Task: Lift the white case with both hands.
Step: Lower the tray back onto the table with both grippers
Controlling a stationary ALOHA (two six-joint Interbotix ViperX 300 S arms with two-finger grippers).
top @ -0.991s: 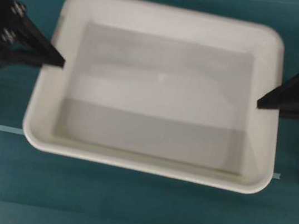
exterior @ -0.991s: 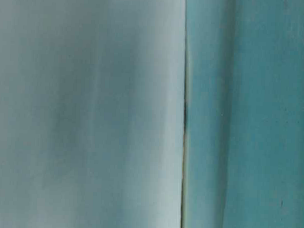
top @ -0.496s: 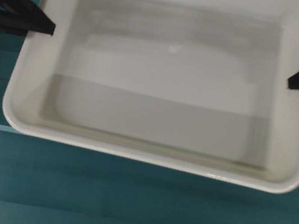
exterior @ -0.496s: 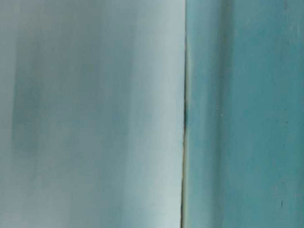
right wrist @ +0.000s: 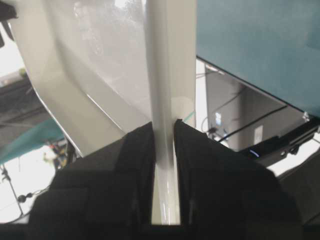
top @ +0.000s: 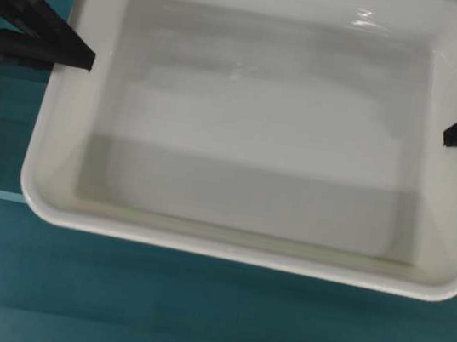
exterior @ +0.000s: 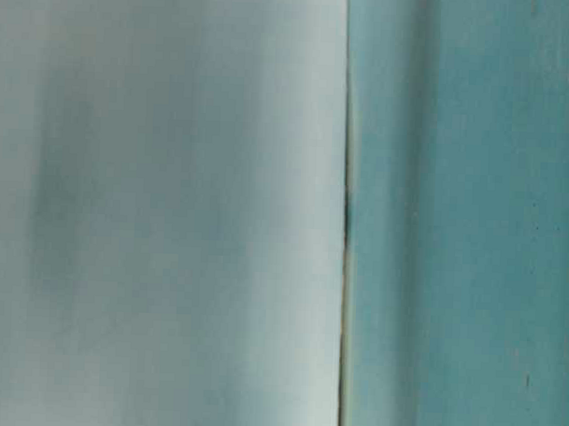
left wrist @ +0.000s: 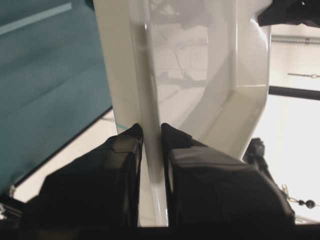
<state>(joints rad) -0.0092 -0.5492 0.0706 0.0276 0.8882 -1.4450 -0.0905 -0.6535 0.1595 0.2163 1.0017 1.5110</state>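
Case seemingly higher than a second ago, rims pinched in left pincer and right pincer.

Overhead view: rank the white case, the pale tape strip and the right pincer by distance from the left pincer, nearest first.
From the left pincer:
1. white case, its left rim clamped in that pincer.
2. pale tape strip, on the table, lower left.
3. right pincer, across the case on its right rim.

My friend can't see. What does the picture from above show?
A big, shallow white plastic case fills the view, pinched at each short end by a black left gripper and right gripper. Beneath it lies a teal table.
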